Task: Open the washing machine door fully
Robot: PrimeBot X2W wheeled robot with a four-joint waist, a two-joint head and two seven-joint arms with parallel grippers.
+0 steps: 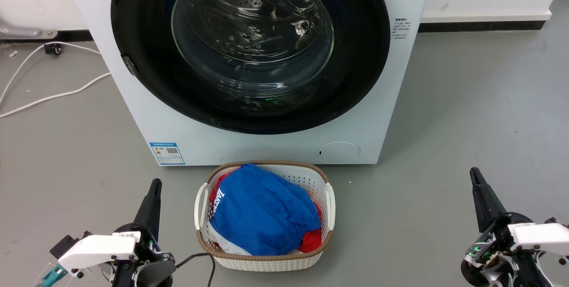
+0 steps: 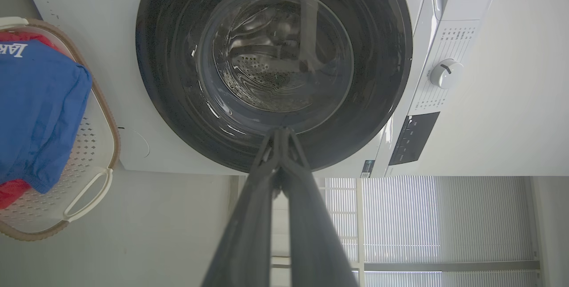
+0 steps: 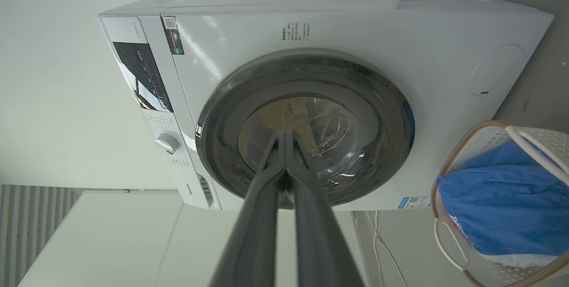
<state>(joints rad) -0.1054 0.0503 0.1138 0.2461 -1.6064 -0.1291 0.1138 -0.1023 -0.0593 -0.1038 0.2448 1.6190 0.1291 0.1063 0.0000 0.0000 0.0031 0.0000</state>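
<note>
Nothing is done yet: the large round glossy black washing machine door [image 1: 251,42] lies shut against the white machine [image 1: 266,149], with left gripper [image 1: 154,185] and right gripper [image 1: 474,175] closed, empty, well apart from it.

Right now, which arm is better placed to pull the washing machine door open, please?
Left, probably: a small grey tab, likely the catch, sits on the washing machine door's left edge, nearer the left gripper; the right gripper lies right of the machine.
</note>
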